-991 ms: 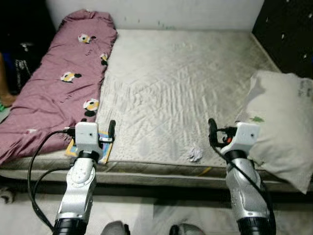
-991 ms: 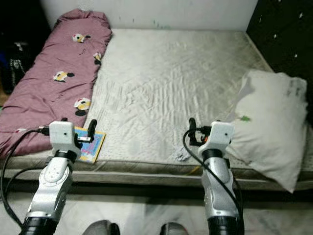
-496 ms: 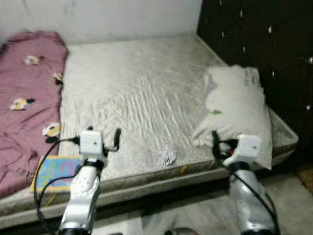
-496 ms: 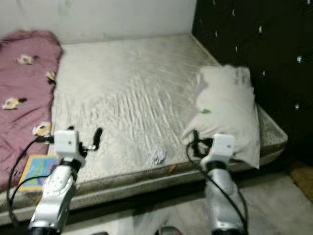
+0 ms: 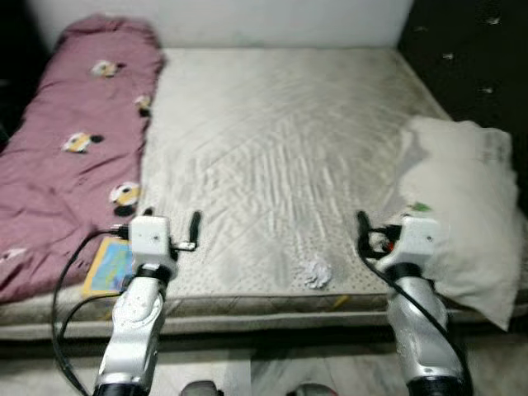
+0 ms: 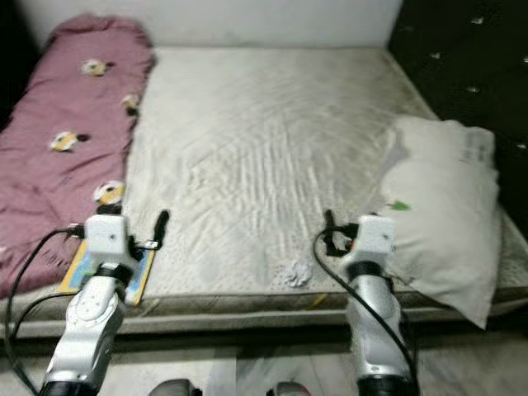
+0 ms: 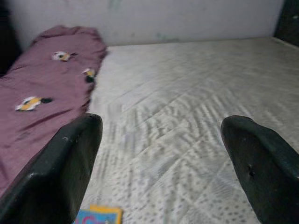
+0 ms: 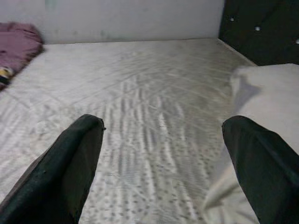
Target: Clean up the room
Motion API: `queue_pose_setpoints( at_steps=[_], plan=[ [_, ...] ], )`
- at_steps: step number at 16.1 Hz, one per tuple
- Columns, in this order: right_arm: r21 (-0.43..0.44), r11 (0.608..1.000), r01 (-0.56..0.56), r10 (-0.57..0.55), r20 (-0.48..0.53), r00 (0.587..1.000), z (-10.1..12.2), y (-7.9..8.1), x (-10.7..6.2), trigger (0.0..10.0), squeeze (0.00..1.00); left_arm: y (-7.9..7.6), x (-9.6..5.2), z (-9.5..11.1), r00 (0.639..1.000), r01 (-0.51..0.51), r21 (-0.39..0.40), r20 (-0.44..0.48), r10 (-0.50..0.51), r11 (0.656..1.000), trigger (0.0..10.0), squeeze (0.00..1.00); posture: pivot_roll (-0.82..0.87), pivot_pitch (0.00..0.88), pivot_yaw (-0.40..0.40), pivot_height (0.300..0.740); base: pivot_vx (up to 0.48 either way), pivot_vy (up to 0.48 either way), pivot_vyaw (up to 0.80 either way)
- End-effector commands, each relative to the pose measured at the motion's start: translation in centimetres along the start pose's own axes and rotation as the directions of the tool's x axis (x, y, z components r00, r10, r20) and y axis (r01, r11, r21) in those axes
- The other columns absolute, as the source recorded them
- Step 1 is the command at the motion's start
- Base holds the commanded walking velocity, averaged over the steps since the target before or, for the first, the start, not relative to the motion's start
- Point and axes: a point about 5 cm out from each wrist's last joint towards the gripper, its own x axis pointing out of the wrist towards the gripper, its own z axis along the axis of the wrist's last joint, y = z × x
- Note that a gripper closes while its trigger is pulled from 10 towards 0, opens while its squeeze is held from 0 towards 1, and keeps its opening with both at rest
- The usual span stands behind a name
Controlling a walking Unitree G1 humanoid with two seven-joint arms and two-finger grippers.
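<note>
A bare grey mattress (image 5: 272,124) lies before me. A crumpled white paper (image 5: 314,273) sits near its front edge, between my two arms. A colourful book (image 5: 107,266) lies at the front left corner, against a purple blanket (image 5: 66,157) with cartoon prints. A white pillow (image 5: 466,214) rests on the right side, overhanging the edge. My left gripper (image 5: 193,227) hovers over the front edge just right of the book, open and empty. My right gripper (image 5: 363,227) hangs open and empty beside the pillow, right of the paper.
A dark padded wall (image 5: 470,58) stands along the bed's right side and a white wall (image 5: 272,21) at its far end. A strip of pale floor (image 5: 272,371) runs between me and the mattress.
The whole picture swung left and then back right, so the camera turned. Both arms keep the same raised pose with open fingers. Nothing on the bed has moved.
</note>
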Motion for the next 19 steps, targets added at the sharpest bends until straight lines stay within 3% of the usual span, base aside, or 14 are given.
queue_pose_setpoints(
  at_steps=[1,8,15,17,19],
  plan=[
    [-0.005,1.0,0.011,-0.011,-0.007,1.0,0.0,-0.4,-0.2,10.0,0.0,-0.2,0.0,0.3,1.0,0.005,-0.003,0.009,-0.005,1.0,10.0,0.0,-0.02,0.063,0.004,0.74,0.0,0.0,0.0],
    [-0.013,1.0,0.018,-0.018,-0.005,1.0,0.2,-0.6,-0.2,10.0,0.0,-0.6,0.0,0.2,1.0,0.021,-0.003,0.003,-0.021,1.0,10.0,0.0,-0.03,0.066,0.002,0.74,0.232,0.0,0.0],
    [-0.013,1.0,0.027,-0.027,-0.022,0.999,-0.1,-1.0,-1.1,10.0,0.0,-0.5,-0.4,-0.1,1.0,-0.006,0.012,-0.014,0.006,1.0,10.0,0.0,-0.03,0.078,-0.002,0.74,0.0,0.0,0.0],
    [-0.002,1.0,0.014,-0.014,-0.026,1.0,-0.3,-0.9,-1.4,10.0,0.0,0.1,-0.6,-0.4,0.998,-0.067,0.066,-0.012,0.068,0.996,10.0,0.0,-0.02,0.078,-0.002,0.74,0.0,0.0,0.0],
    [-0.006,1.0,0.01,-0.01,-0.032,0.999,-0.4,-0.7,-1.6,10.0,0.0,0.4,-0.9,-0.7,0.998,-0.052,0.051,-0.019,0.053,0.997,10.0,0.0,-0.02,0.075,-0.003,0.74,0.0,0.0,0.0]
  ],
)
